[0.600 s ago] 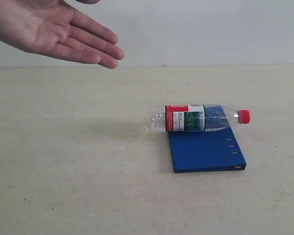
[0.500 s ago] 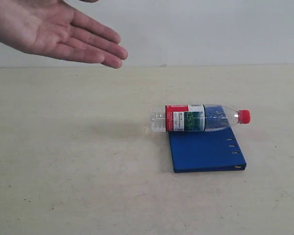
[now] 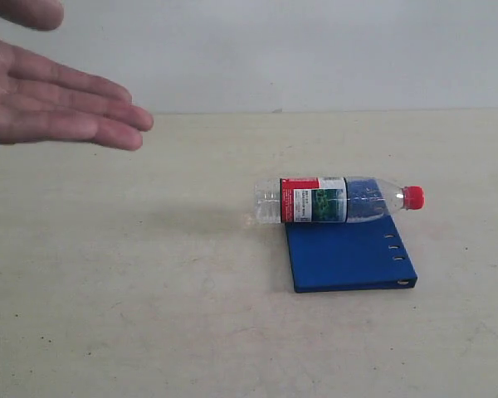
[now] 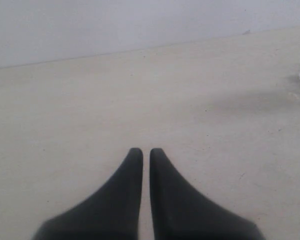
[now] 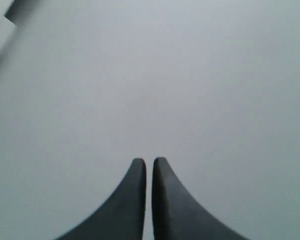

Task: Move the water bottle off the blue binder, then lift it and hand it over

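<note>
Water bottle (image 3: pixel 336 200), clear plastic, lies on flat blue binder (image 3: pixel 344 253); both tapered grippers (image 4: pixel 146 150) (image 5: pixel 149 160) closed.

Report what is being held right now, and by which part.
Nothing is held. The left gripper and right gripper are shut empty; the water bottle lies untouched on the blue binder. The person's hand is open, empty.

The water bottle (image 3: pixel 336 200) lies on its side along the far edge of the blue binder (image 3: pixel 349 255) (both on the bench (image 3: pixel 149 315)), its base end overhanging toward the left pincer (image 4: pixel 146 152), ahead of it and well aside. A hand (image 3: pixel 46 104) hovers above that pincer's side.
</note>
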Motion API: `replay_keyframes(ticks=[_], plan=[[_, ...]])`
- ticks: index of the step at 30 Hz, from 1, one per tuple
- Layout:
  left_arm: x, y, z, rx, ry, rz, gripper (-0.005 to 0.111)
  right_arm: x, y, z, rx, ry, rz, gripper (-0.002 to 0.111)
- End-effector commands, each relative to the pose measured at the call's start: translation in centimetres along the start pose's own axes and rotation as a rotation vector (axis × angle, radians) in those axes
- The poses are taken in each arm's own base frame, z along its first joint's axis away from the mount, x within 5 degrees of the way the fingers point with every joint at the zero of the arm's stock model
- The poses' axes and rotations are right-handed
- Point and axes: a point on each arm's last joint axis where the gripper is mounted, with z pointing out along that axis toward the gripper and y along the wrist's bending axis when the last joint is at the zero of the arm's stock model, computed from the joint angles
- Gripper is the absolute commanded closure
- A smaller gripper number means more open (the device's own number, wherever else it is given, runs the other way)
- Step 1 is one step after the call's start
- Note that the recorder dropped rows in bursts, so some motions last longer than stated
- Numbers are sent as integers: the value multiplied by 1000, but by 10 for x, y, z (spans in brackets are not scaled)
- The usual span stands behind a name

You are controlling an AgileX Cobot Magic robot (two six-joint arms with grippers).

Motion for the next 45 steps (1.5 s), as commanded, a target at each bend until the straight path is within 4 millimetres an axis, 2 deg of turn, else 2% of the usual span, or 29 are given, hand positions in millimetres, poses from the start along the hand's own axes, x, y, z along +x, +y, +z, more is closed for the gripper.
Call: replay_keyframes(ticks=[1,5,8,10,13,15,16,19,21,25,29,32,33,34,35,36,37,38,39,40,41,42,43,45], plan=[[0,0,0,6,-4,-1,102,-5,4,0,-47,-53,25,108],[0,0,0,6,-4,-1,102,-8,-2,0,23,-94,104,108],[0,0,0,6,-4,-1,102,0,4,0,-43,-1,159,108],[0,0,0,6,-4,-1,102,17,17,2,-119,197,37,108],[0,0,0,6,-4,-1,102,42,61,15,-222,528,-283,108],[0,0,0,6,-4,-1,102,52,84,36,-139,688,-482,108],[0,0,0,6,-4,-1,102,56,93,50,-113,714,-572,108],[0,0,0,6,-4,-1,102,69,107,89,-22,741,-683,108],[0,0,0,6,-4,-1,102,83,109,111,14,763,-687,108],[0,0,0,6,-4,-1,102,108,90,129,97,829,-679,108],[0,0,0,6,-4,-1,102,129,58,132,245,944,-728,108],[0,0,0,6,-4,-1,102,141,29,126,399,1078,-874,108],[0,0,0,6,-4,-1,102,149,8,122,462,1189,-1025,108],[0,0,0,6,-4,-1,102,153,0,120,458,1248,-1102,108],[0,0,0,6,-4,-1,102,162,-17,116,350,1425,-1365,108],[0,0,0,6,-4,-1,102,166,-22,114,263,1501,-1487,108],[0,0,0,6,-4,-1,102,172,-32,112,10,1652,-1760,108],[0,0,0,6,-4,-1,102,174,-35,112,-107,1692,-1857,108],[0,0,0,6,-4,-1,102,179,-34,113,-195,1673,-1876,108],[0,0,0,6,-4,-1,102,182,-31,114,-144,1628,-1772,108],[0,0,0,6,-4,-1,102,188,-29,113,49,1561,-1473,108],[0,0,0,6,-4,-1,102,193,-31,109,208,1548,-1254,108],[0,0,0,6,-4,-1,102,197,-35,106,250,1572,-1188,108],[0,0,0,6,-4,-1,102,210,-59,95,389,1665,-1077,104]])
